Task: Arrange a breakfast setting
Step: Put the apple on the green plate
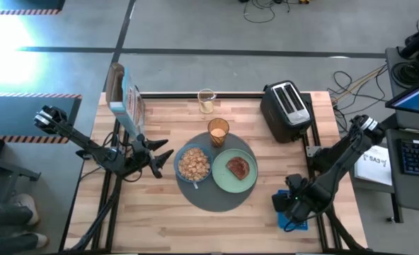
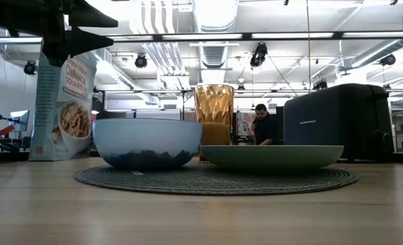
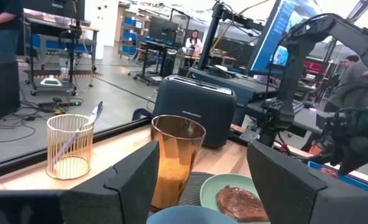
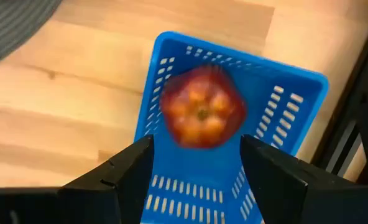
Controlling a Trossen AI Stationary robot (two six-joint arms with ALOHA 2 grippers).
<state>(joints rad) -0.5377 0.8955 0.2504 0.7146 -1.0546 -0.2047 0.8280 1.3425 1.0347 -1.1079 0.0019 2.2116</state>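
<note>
A round dark-grey mat lies mid-table. On it stand a blue bowl of brown cereal, a pale-green plate bearing a toast slice, and an amber tumbler at its far edge. My left gripper is open and empty just left of the bowl; it also shows in the left wrist view. My right gripper is open above a blue basket, over the red fruit lying in it. A thin utensil handle stands in a gold wire cup.
A black-and-silver toaster stands at the far right. A cereal box stands at the far left. The wire cup is at the far edge. The basket sits near the table's right front corner. A person is in the room behind.
</note>
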